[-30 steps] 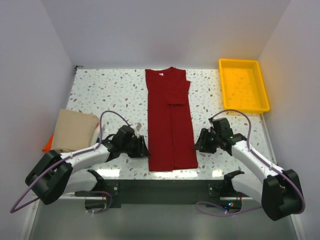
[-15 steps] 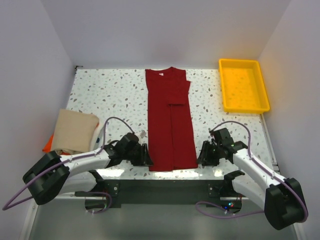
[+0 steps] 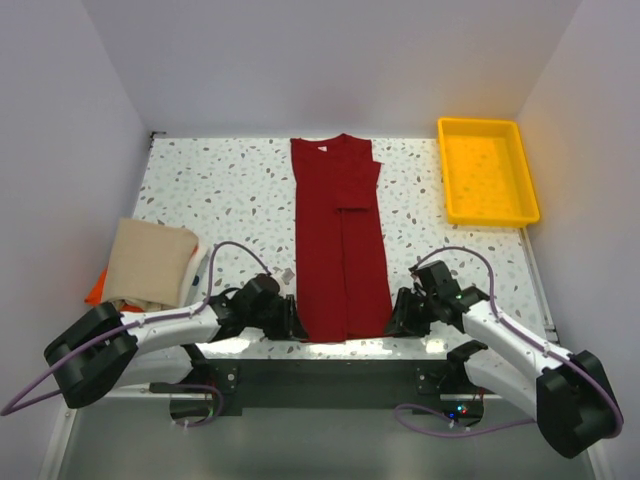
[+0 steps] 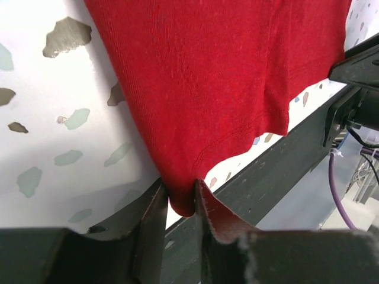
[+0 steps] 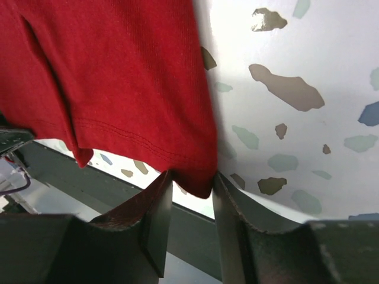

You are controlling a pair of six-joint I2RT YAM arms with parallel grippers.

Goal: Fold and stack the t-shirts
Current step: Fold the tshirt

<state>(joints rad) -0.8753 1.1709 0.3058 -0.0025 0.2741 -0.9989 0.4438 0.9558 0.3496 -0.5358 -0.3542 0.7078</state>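
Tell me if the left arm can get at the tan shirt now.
Probably not yet: the left gripper pinches the dark red t-shirt at its corner. The tan shirt lies uncovered beside that arm.

Shirt (image 3: 340, 240) btw stack (image 3: 150, 262) & tray (image 3: 487, 170)

Bright, even light from above, soft shadows; the wrist views' near foreground seems blurred

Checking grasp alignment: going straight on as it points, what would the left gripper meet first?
The dark red t-shirt: its near hem corner sits between the fingers of the left gripper, apparently pinched.
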